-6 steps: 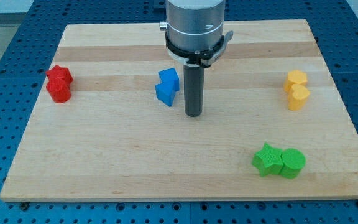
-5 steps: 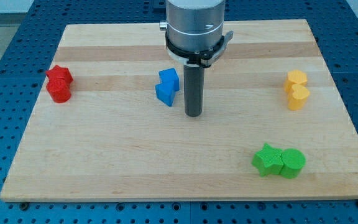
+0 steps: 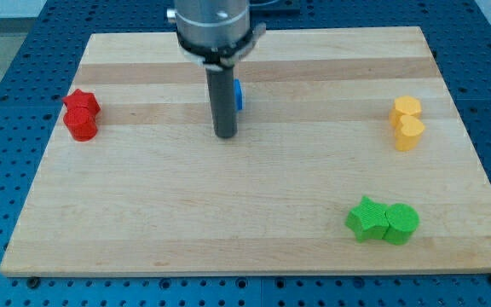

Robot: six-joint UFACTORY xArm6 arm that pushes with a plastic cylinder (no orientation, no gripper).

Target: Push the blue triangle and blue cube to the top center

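My dark rod stands on the board a little left of centre, and my tip (image 3: 224,135) touches the wood there. Only a sliver of blue block (image 3: 239,95) shows, at the rod's right edge and above the tip. The rod hides the rest of the blue blocks, so I cannot tell the triangle from the cube or how they lie.
Two red blocks (image 3: 81,115) sit touching at the view's left. Two yellow blocks (image 3: 407,123) sit stacked in the view at the right. A green star-like block (image 3: 366,218) and a green round block (image 3: 401,223) sit together at the bottom right.
My rod has moved left and toward the view's top. The blue blocks, earlier in full view left of the rod, are now almost wholly hidden behind it and sit higher.
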